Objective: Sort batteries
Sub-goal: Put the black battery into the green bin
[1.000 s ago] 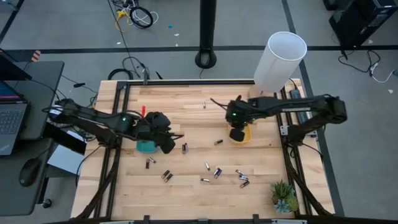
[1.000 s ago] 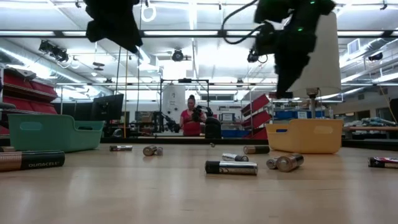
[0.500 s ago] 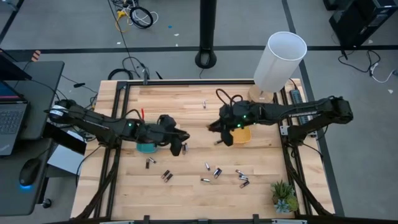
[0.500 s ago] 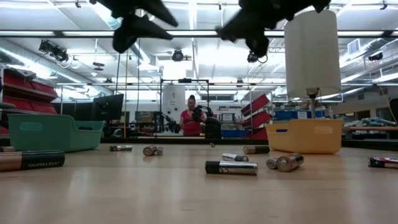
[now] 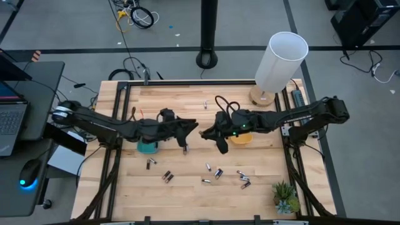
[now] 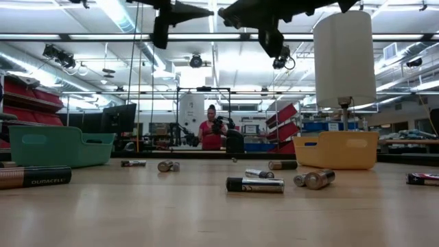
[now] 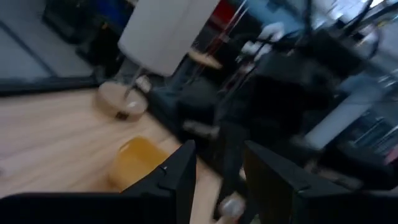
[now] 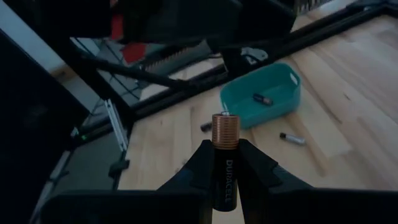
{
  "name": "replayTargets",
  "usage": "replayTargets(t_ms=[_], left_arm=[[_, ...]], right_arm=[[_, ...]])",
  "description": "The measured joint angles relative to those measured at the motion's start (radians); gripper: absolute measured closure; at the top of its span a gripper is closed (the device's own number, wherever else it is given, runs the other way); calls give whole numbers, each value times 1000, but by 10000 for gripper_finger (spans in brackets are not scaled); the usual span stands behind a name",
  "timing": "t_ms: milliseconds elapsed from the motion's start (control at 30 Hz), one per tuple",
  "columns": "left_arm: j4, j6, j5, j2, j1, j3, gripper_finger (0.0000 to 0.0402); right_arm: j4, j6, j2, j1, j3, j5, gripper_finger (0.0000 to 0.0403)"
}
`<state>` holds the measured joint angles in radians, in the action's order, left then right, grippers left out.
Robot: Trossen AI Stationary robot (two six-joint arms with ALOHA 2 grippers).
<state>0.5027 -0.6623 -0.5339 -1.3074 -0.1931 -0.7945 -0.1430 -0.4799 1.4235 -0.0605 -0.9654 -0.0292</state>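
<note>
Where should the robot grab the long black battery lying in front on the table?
Probably around its middle, coming straight down from above: the battery lies flat on its side on the table, so its long sides look free for fingers.

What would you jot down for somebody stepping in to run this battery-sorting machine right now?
Right end effector: shut on a Duracell battery, raised over mid-table facing the left arm.
Left end effector: open, empty, raised close opposite the right one.
Green tray: one battery visible inside. Yellow tray: contents hidden by the right arm and the tray wall.
Loose batteries: about ten on the front half of the table, one more near the back edge.
Done: at least one cell binned. Left: place the held cell, possibly via a hand-over, then clear the rest.
</note>
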Motion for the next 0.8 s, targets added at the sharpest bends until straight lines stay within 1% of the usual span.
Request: replayTargets(t_ms=[100,200,300,400,567,633,733,800], left_arm=[[76,4,9,-41,0,0,258],[151,14,7,-71,0,0,258],[209,82,7,-97,0,-18,257],[212,132,15,-126,3,-45,242],[211,165,-2,-163,4,-85,188],[210,169,-17,-169,4,-92,176],[220,187,-19,-170,4,-95,174],[220,187,-20,-170,4,-95,186]], right_arm=[[-47,0,-1,-2,-1,30,357],[-59,-3,-2,-2,-1,34,357],[-75,-22,-2,-2,-1,34,357],[-74,-23,-1,-3,-1,37,357],[-122,-26,-1,-3,-1,39,357],[-120,-26,-1,-3,-1,49,357],[-144,-26,-1,-3,-1,55,357],[-157,-25,-1,-3,-1,63,357]])
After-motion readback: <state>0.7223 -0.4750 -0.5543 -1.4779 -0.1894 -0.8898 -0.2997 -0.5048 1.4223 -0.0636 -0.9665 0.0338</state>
